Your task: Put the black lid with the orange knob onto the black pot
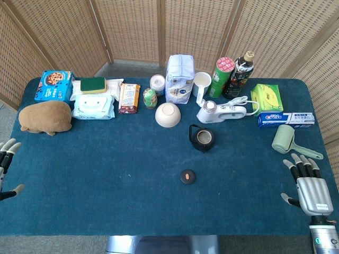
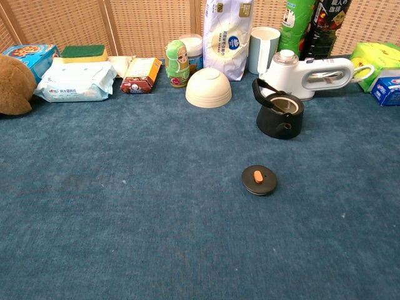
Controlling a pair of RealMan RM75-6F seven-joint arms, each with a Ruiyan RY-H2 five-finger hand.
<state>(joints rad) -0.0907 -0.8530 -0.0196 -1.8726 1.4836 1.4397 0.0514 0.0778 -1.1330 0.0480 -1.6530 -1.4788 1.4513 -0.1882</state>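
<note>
The black lid with the orange knob (image 1: 188, 176) (image 2: 259, 179) lies flat on the blue cloth near the middle of the table. The black pot (image 1: 202, 138) (image 2: 279, 115) stands uncovered just behind it, slightly to the right, handle raised. My right hand (image 1: 306, 183) is held above the table's right front corner, fingers spread, holding nothing, well right of the lid. Only part of my left hand (image 1: 7, 164) shows at the left edge in the head view, fingers apart and empty. Neither hand appears in the chest view.
Behind the pot stand an upturned cream bowl (image 1: 168, 114), a white handheld appliance (image 1: 222, 112), a white bag (image 1: 180, 79), cans and bottles. A lint roller (image 1: 286, 140) lies near my right hand. A brown plush toy (image 1: 45, 117) sits at the left.
</note>
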